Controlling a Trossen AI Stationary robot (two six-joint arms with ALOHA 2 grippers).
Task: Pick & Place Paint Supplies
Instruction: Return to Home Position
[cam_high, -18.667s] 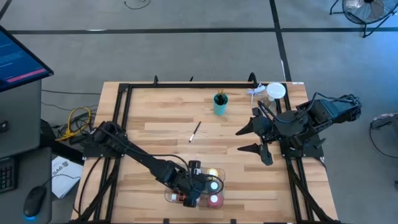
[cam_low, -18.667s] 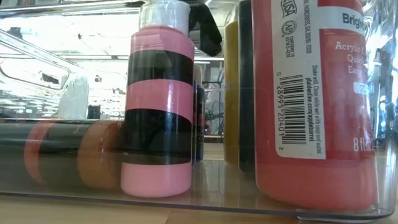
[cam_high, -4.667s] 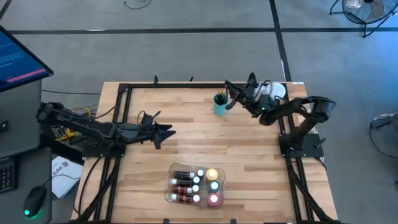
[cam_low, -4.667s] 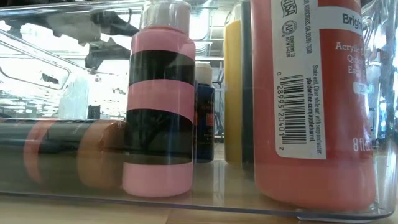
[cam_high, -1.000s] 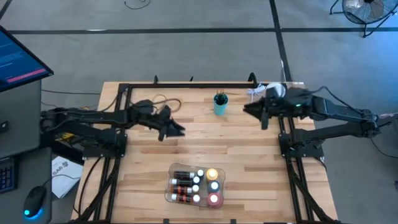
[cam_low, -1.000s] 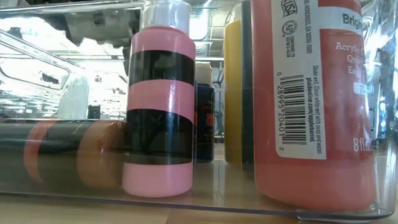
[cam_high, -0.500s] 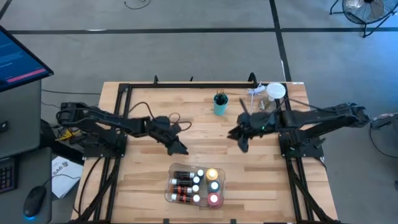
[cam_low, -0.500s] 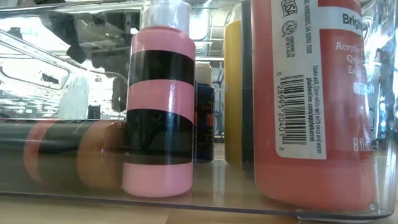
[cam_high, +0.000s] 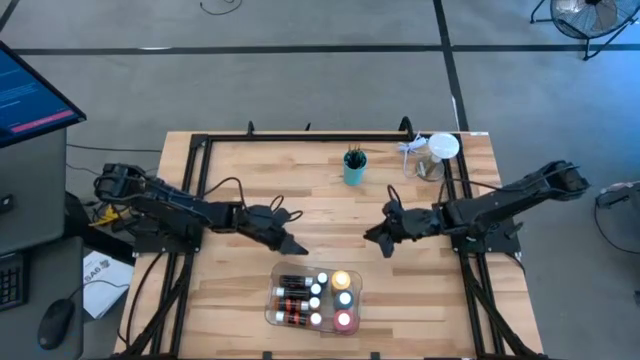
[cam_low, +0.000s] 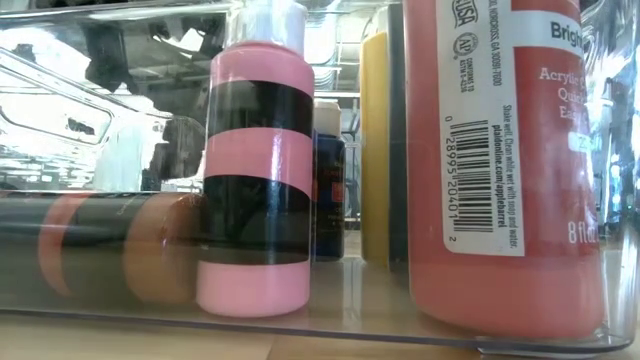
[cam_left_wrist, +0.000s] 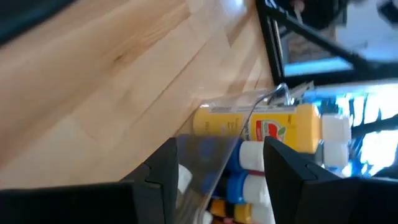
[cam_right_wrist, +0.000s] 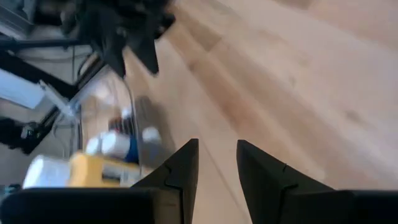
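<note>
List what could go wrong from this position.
1. The open left gripper sits close to the clear tray. A low swing could nudge it and topple the upright paint bottles.
2. The open right gripper, if it swings back, could clip the teal cup holding brushes.

- Your low view cut the red bottle (cam_low: 520, 270) off at the top right edge.
- You couldn't count the brushes (cam_high: 354, 157) in the teal cup (cam_high: 354, 175): too small.

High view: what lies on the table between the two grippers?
Only bare wooden table shows between the left gripper and the right gripper in the high view.
</note>
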